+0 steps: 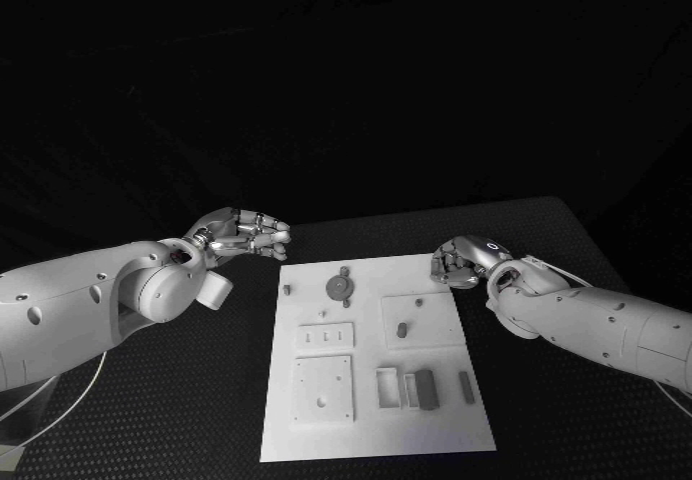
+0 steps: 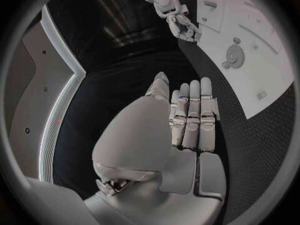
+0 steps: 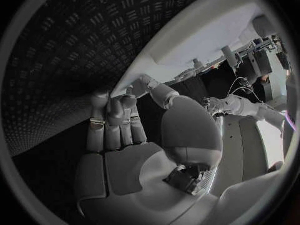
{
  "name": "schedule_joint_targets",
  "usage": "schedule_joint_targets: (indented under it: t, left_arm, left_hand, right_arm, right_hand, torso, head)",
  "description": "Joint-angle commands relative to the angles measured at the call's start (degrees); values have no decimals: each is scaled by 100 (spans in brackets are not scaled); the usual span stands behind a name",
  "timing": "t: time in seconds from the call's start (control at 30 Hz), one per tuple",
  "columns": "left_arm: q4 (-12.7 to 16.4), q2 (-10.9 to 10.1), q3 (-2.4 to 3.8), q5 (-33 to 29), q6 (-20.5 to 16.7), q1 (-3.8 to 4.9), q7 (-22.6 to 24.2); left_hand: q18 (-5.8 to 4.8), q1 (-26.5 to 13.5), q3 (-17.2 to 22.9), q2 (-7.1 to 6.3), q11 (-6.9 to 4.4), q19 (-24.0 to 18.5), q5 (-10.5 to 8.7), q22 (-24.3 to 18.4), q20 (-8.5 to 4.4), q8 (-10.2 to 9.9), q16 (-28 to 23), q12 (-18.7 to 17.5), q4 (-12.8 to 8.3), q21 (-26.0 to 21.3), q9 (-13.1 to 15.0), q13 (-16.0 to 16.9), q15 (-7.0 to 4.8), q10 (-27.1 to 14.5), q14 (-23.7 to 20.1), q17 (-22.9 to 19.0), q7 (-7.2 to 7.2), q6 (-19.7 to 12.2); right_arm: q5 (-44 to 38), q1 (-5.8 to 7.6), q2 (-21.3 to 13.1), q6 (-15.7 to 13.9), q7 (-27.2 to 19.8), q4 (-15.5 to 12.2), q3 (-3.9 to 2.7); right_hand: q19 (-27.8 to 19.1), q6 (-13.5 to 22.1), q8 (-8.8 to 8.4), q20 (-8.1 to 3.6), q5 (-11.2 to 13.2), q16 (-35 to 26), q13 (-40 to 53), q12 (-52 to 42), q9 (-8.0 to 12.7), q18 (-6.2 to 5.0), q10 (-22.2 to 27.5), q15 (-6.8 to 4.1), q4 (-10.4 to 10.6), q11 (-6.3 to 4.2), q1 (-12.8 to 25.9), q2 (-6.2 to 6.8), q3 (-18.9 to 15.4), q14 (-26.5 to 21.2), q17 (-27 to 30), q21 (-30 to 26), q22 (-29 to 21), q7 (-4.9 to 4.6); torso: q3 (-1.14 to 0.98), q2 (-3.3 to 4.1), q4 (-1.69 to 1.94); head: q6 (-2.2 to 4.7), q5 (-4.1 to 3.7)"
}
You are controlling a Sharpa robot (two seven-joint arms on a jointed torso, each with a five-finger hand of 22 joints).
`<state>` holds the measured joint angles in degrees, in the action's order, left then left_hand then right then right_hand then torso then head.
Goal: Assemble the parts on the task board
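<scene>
R fingers touching board edge

I work in a lab: a black textured desk carries my white task board, darkness around.

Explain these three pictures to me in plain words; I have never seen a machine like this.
It is a robot with two white arms, each ending in a silver hand. The square picture looks down from the robot's head at a black table. The two round pictures come from cameras at the wrists, each behind its own hand. In the middle of the table lies a white task board with small grey parts on it, among them a round gear-like piece. The left hand hangs off the board's far left corner, the right hand at its far right corner. Neither holds anything; both have their fingers curled in.
</scene>
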<state>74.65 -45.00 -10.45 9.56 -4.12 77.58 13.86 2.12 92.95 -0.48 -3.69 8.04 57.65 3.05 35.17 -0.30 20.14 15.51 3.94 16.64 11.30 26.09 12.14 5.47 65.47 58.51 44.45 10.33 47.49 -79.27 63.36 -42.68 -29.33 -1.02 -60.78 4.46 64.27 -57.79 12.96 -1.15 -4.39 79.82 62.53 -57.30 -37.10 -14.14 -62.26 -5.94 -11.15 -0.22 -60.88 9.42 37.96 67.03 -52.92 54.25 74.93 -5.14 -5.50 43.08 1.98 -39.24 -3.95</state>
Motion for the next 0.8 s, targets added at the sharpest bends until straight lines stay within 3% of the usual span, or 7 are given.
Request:
schedule_joint_targets:
  t: [0.03,0.3,0.47,0.8]
  left_arm:
    - [17,-2,4,11,97,1,35]
    - [27,-9,4,14,23,1,-32]
    - [24,-13,3,151,-51,2,-156]
    - [23,-8,3,354,3,3,-350]
  left_hand:
    - [102,31,-28,37,-25,25,5,4,2,-10,-26,7,2,-28,5,5,-2,-3,30,5,-18,23]
    - [103,30,-28,39,-26,26,5,5,2,-9,-28,6,3,-28,6,6,-3,-1,31,8,-18,26]
    - [106,21,11,133,-48,40,5,13,-2,19,-34,21,7,-26,20,22,-6,52,52,25,-32,90]
    - [122,-332,54,229,-138,159,4,82,-65,46,11,47,14,38,23,93,-78,262,224,146,-117,316]
  right_arm:
    - [-14,-3,5,39,-58,-2,-1]
    - [-14,-3,12,-13,-74,-6,-1]
    - [-13,-3,-4,-86,-86,-40,-2]
    - [-53,0,-90,-185,-12,-224,-4]
  right_hand:
    - [10,-143,30,-31,6,36,-10,-32,-11,-86,-5,-47,-33,-28,21,-58,5,18,7,25,105,-66]
    - [10,-159,39,-31,5,36,-12,-31,-15,-86,-9,-53,-31,-35,38,-67,3,20,9,26,104,-59]
    - [12,-165,42,-32,4,36,-14,-30,-16,-86,-13,-58,-30,-39,44,-92,8,23,10,28,103,-54]
    - [17,-172,46,-35,5,39,-16,-31,-19,-86,-22,-65,-38,-45,49,-100,8,29,12,32,103,-49]
  torso:
    - [0,1,1]
    - [0,-1,-2]
    - [-3,-2,-6]
    - [3,-3,-5]
  head:
    - [-3,-3]
    - [-4,-5]
    - [-6,-7]
    - [14,-10]
